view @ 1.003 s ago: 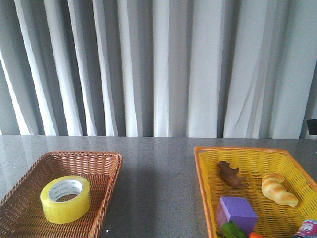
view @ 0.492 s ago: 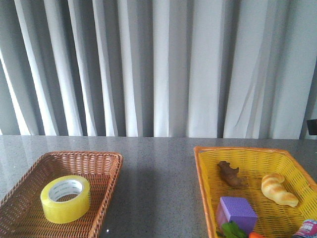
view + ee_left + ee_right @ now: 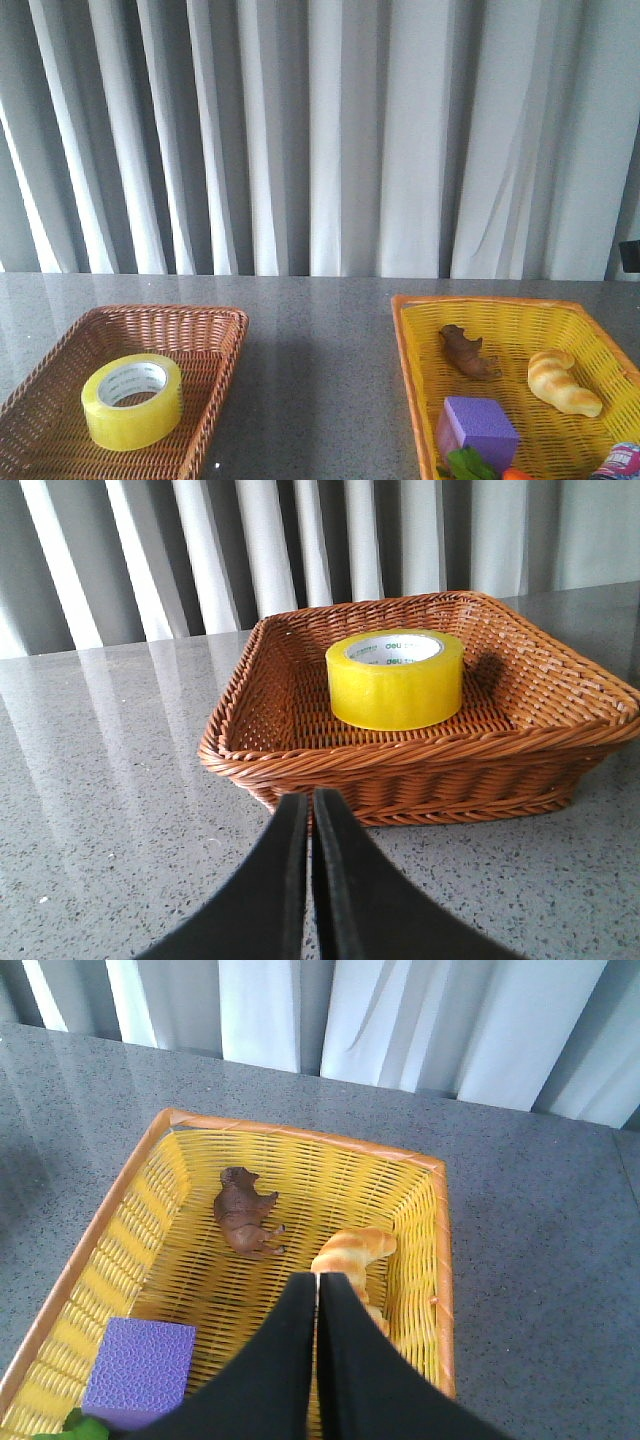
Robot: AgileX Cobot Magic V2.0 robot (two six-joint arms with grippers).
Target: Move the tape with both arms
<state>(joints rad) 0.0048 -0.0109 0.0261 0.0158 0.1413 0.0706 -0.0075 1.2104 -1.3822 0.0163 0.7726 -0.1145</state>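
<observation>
The yellow tape roll [image 3: 132,400] with a white printed core lies flat in the brown wicker basket [image 3: 215,325] at the left of the table. It also shows in the left wrist view [image 3: 396,678], inside the basket [image 3: 300,760]. My left gripper [image 3: 309,802] is shut and empty, low over the table just outside the basket's near rim. My right gripper [image 3: 317,1282] is shut and empty, above the yellow basket [image 3: 437,1260]. Neither arm shows in the front view.
The yellow basket [image 3: 410,340] at the right holds a brown animal figure [image 3: 466,352], a croissant [image 3: 562,380], a purple cube [image 3: 476,430], something green [image 3: 468,466] and other small items at its near edge. Grey curtains hang behind the speckled table [image 3: 320,350].
</observation>
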